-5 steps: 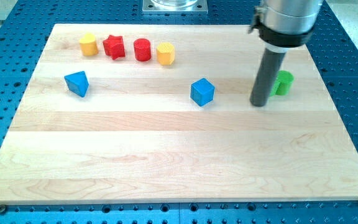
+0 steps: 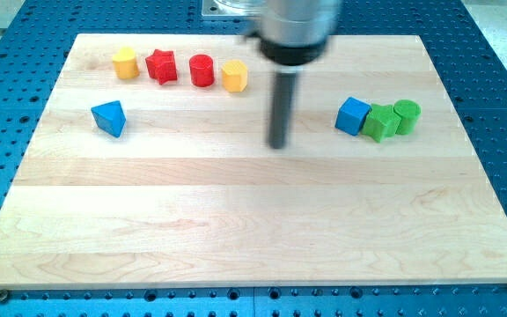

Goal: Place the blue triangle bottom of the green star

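Observation:
The blue triangle [image 2: 108, 117] lies at the view's left, alone on the wooden board [image 2: 236, 229]. The green star [image 2: 379, 122] lies at the view's right, with a blue cube [image 2: 353, 115] touching its left side and a green cylinder [image 2: 406, 115] touching its right side. My tip [image 2: 277, 145] rests on the board near the middle. It is well to the right of the blue triangle and to the left of the blue cube, touching no block.
A row of blocks lies along the view's top left: a yellow block [image 2: 125, 62], a red star [image 2: 160, 66], a red cylinder [image 2: 202, 70] and another yellow block [image 2: 234, 76]. Blue perforated table surrounds the board.
My tip has moved left from beside the green blocks to the board's middle. The blue cube now sits further right, against the green star. The blue triangle has not moved.

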`<state>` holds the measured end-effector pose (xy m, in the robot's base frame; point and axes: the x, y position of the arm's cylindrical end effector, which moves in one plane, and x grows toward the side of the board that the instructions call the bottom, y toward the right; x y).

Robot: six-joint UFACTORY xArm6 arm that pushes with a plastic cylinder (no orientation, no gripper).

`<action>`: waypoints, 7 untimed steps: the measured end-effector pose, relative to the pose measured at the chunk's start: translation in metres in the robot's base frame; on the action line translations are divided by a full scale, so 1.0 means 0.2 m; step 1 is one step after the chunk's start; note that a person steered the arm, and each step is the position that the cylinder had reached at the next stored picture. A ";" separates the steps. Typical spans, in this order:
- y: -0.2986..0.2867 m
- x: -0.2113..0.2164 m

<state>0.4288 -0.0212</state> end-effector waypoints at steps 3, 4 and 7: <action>-0.78 -0.24; -0.38 -0.22; -0.70 -0.03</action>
<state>0.4235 -0.1613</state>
